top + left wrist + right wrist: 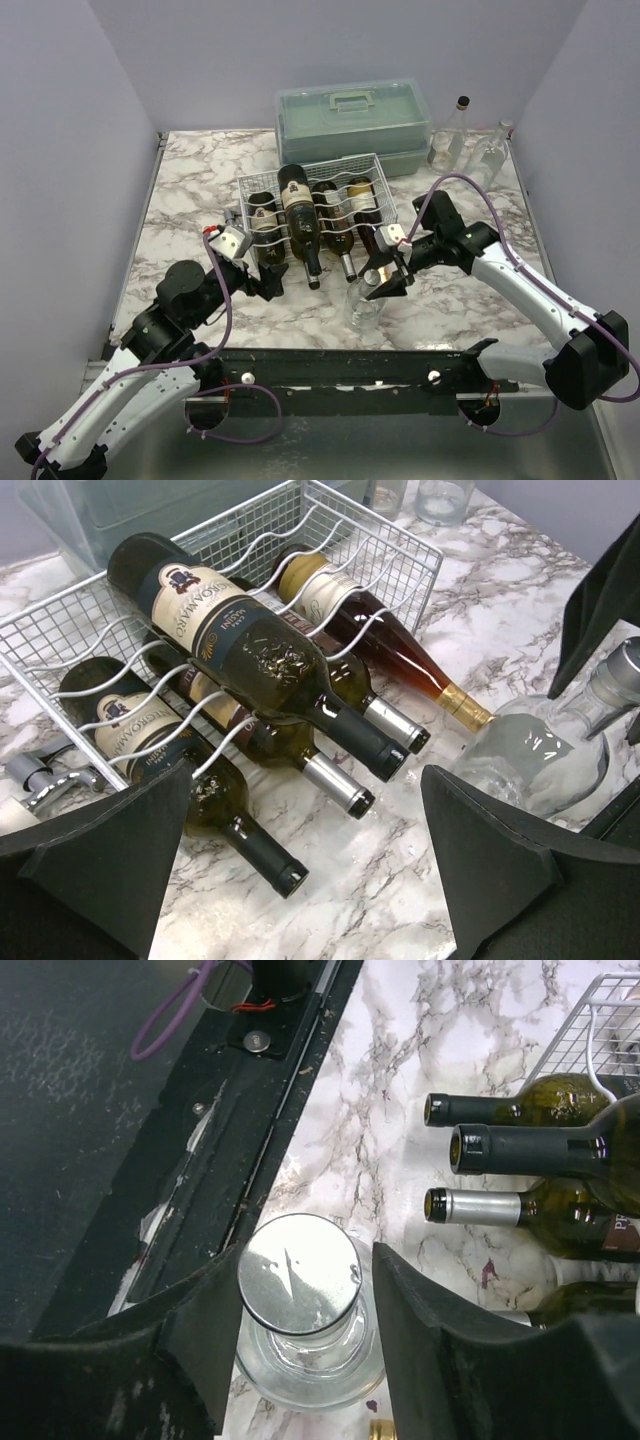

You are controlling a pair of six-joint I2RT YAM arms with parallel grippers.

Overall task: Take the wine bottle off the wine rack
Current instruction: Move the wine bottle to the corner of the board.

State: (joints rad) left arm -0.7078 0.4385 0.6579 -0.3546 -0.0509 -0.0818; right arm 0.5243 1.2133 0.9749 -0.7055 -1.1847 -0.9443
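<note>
Two arms reach in. The left gripper (pixel 272 280) gapes wide just before the wine rack (pixel 320 167), where a dark wine bottle (pixel 298 215) lies atop the wavy wires, above four more bottles. In front of the rack's right end, the right gripper (pixel 305 1270) brackets an upright clear glass bottle (pixel 365 305); whether it grips, I cannot tell.

Bright, even light falls from above, and shadows under the wine bottles (pixel 250 650) are soft. White glare spots the clear bottle (pixel 300 1290). Both wrist views blur near their lower edges.
</note>
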